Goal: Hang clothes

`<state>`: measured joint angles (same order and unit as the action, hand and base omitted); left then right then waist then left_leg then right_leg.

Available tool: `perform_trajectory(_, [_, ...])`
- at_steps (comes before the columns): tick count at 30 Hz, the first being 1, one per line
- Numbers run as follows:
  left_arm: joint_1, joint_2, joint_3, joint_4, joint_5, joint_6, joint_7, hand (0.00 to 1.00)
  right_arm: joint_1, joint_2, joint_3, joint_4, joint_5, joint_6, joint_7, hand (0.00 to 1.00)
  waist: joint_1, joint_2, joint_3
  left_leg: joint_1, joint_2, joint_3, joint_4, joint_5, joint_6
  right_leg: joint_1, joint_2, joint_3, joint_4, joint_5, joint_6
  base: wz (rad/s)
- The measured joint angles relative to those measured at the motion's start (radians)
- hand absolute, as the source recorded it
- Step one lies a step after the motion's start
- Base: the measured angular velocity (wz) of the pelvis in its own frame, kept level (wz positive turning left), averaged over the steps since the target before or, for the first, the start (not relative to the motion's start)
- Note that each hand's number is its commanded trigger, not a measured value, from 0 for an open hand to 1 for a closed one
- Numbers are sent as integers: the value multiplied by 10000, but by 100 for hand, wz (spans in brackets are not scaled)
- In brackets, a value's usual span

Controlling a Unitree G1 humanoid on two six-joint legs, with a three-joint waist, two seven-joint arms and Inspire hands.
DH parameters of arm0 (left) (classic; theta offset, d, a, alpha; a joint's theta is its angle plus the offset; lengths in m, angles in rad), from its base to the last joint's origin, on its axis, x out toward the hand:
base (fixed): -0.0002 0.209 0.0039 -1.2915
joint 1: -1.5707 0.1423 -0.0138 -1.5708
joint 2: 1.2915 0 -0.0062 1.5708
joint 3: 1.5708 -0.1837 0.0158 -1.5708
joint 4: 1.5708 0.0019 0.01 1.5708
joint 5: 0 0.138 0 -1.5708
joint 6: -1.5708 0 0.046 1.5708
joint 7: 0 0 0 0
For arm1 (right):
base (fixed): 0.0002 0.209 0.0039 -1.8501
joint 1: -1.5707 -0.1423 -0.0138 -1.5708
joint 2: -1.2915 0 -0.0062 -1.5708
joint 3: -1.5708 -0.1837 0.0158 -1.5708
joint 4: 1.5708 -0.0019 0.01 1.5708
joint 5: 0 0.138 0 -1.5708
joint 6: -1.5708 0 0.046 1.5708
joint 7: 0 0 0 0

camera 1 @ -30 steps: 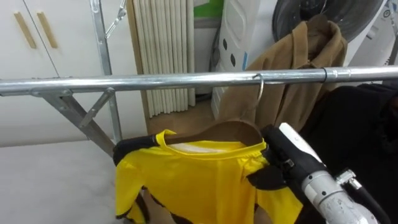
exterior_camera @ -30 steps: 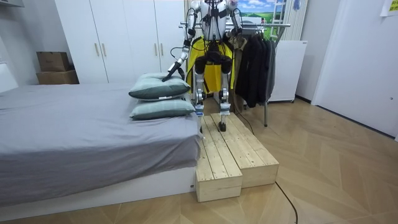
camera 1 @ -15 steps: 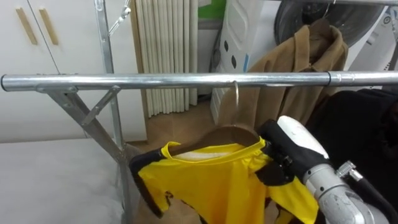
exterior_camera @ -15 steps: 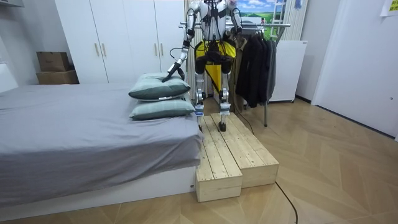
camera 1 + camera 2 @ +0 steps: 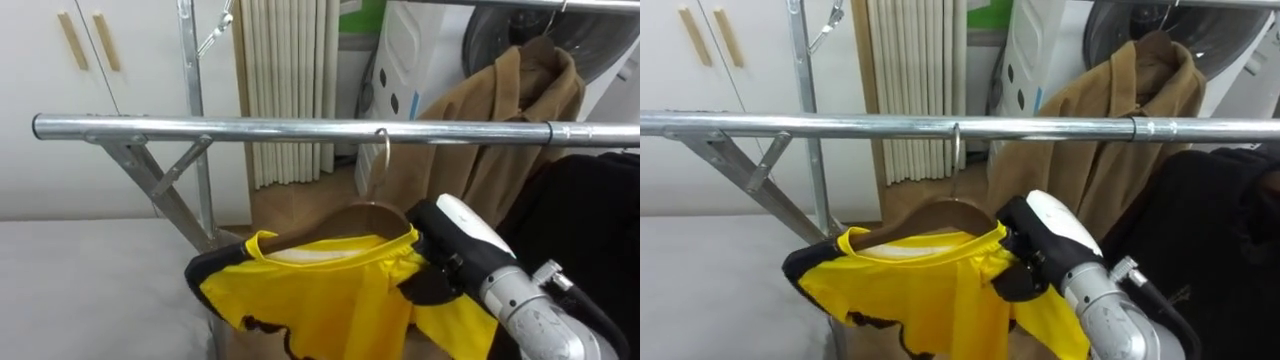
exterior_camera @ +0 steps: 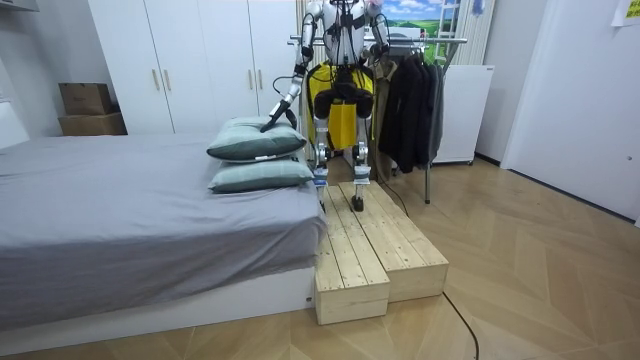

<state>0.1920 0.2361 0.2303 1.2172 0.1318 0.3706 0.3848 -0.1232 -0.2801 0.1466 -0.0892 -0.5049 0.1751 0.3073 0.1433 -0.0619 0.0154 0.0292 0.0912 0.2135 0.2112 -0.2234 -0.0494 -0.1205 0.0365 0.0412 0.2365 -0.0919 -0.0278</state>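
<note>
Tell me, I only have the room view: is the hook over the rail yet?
Observer: Yes, the hook appears to sit over the rail.
Operator: Where is the right hand?
Observer: The right hand is at the right shoulder of the shirt, below the rail.
Operator: Anything crowding it?
Observer: Dark clothes hang just to the right of that hand.

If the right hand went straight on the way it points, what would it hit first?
Probably the yellow shirt on its hanger; the right hand seems at its shoulder, depth unclear.
</note>
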Motion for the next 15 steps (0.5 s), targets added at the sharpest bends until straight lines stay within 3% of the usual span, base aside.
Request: perform_trajectory(15, [15, -10, -3, -418, 44, -28, 56, 0, -296, -3, 121, 1173, 373, -21, 20, 100, 304, -5, 3, -13, -5, -161, -103, 28, -17, 100, -26, -193, -171, -3, 1, 3])
